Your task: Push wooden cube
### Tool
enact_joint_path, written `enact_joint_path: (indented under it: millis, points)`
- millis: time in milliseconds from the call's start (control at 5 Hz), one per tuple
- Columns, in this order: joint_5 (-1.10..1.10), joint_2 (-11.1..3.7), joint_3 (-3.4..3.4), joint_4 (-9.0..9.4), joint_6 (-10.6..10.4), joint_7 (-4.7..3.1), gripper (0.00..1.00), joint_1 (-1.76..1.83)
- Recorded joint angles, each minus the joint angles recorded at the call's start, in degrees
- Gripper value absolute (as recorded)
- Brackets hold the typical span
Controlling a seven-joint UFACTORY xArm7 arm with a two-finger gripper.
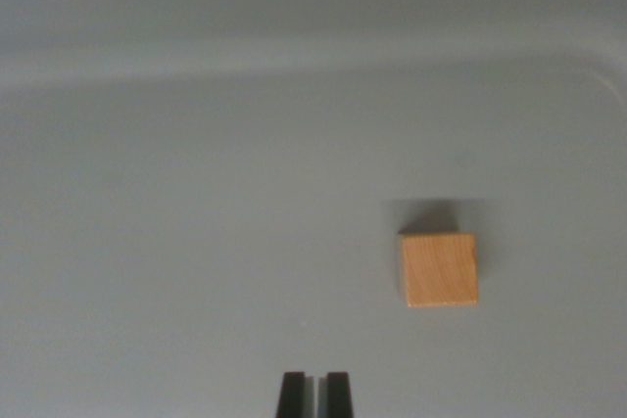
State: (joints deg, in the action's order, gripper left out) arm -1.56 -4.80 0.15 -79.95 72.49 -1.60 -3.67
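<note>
Wooden cube (440,269) apart from claw (314,394).

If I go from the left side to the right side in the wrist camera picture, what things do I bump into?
Bare grey surface → gripper, its two dark fingertips poking up at the bottom edge, almost touching → wooden cube, lying apart from the gripper, with its shadow just above it in the picture.
</note>
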Motion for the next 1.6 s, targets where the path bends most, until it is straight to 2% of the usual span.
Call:
enact_joint_path:
  millis: [200,400,600,800,1000,1200,1400,1600]
  points:
    - [0.0,0.0,0.0,0.0,0.0,0.0,0.0,0.0]
    - [0.16,-0.58,-0.22,1.88,-2.38,-0.59,0.0,-0.26]
    - [0.16,-0.58,-0.22,1.88,-2.38,-0.59,0.0,-0.26]
    - [0.33,-1.22,-0.45,3.93,-4.97,-1.22,0.0,-0.53]
    - [0.33,-1.22,-0.45,3.93,-4.97,-1.22,0.0,-0.53]
    - [0.5,-1.89,-0.7,6.08,-7.69,-1.89,0.0,-0.83]
    - [0.5,-1.89,-0.7,6.08,-7.69,-1.89,0.0,-0.83]
    - [0.68,-2.55,-0.94,8.2,-10.38,-2.55,0.0,-1.12]
